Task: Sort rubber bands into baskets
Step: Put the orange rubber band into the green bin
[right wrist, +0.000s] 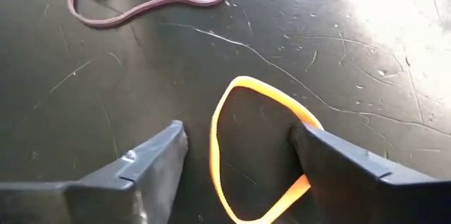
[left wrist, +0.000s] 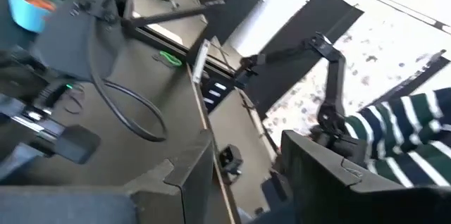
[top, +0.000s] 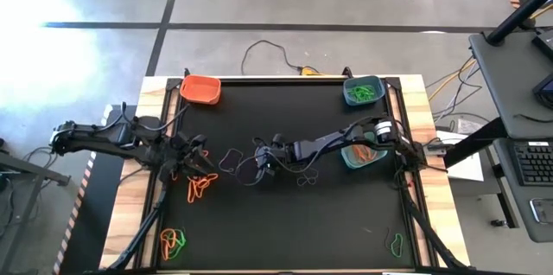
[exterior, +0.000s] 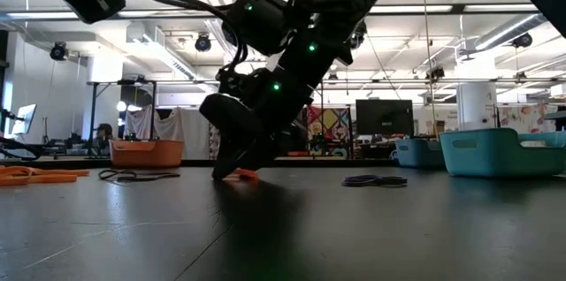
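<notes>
Worktop (top: 285,223): black mat carrying three baskets along its far and right edges.
Right gripper (right wrist: 239,150): mid-worktop, jaws spread, straddling an orange rubber band (right wrist: 243,111) lying flat.
Left gripper (top: 197,161): near left edge; state cannot be told.
Handling: band likely light, limp, stretchy; pinch one strand.
</notes>
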`<state>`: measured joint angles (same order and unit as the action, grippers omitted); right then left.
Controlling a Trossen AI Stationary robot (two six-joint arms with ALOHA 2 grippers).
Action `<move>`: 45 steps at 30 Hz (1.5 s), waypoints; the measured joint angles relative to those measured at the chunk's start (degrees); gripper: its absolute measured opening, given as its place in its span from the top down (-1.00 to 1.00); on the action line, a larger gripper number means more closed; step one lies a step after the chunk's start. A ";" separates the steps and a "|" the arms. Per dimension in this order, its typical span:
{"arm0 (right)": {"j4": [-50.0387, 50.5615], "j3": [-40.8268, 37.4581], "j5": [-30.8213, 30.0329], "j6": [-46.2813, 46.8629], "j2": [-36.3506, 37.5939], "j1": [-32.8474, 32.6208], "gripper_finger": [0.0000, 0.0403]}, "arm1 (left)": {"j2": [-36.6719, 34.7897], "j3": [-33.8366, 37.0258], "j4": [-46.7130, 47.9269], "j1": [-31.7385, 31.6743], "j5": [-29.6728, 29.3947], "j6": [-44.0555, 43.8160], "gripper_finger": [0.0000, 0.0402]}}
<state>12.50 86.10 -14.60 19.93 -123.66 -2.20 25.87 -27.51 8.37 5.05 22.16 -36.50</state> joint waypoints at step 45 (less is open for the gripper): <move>42.65 -42.00 0.09 53.22 49.42 -3.50 0.96 | 16.17 -23.48 13.60 -0.10 -29.03 19.33 0.24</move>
<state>55.16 44.11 -14.51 73.15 -74.24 -5.70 42.03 -50.99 21.97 4.95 -6.87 -17.17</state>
